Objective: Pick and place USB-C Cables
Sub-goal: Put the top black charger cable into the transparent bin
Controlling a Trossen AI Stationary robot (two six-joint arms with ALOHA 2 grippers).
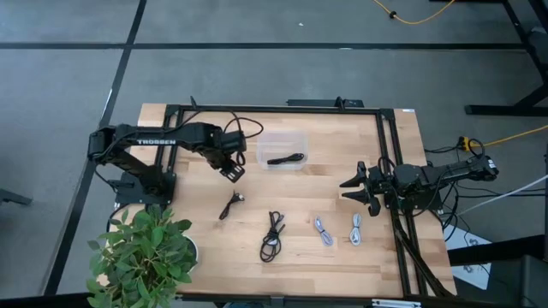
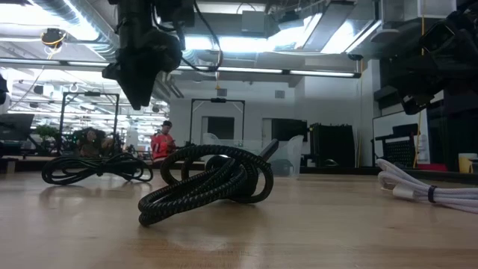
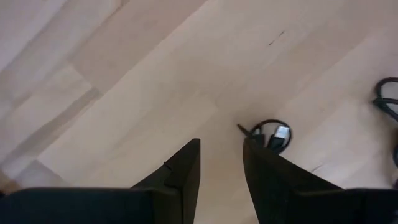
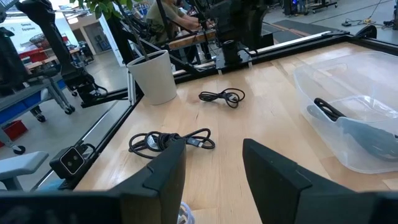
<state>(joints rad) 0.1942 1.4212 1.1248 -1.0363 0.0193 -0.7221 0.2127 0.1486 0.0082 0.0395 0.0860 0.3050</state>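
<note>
Five cables show. One black cable (image 1: pixel 287 158) lies inside the clear container (image 1: pixel 300 137). On the wood lie a small black coil (image 1: pixel 231 205) (image 3: pixel 270 135), a larger black bundle (image 1: pixel 272 235) (image 2: pixel 209 183) (image 4: pixel 168 140), and two light cables (image 1: pixel 323 231) (image 1: pixel 356 229). My left gripper (image 1: pixel 233 167) (image 3: pixel 221 155) hangs open above the table, between the container and the small black coil, touching nothing. My right gripper (image 1: pixel 355 184) (image 4: pixel 214 155) is open at the table's right side, above and beyond the light cables.
A potted plant (image 1: pixel 141 252) (image 4: pixel 152 74) stands at the near left corner. A black frame rail (image 1: pixel 394 171) runs along the table's right side. Bare wood lies between the cables and the container. A person (image 2: pixel 160 142) shows in the room far behind.
</note>
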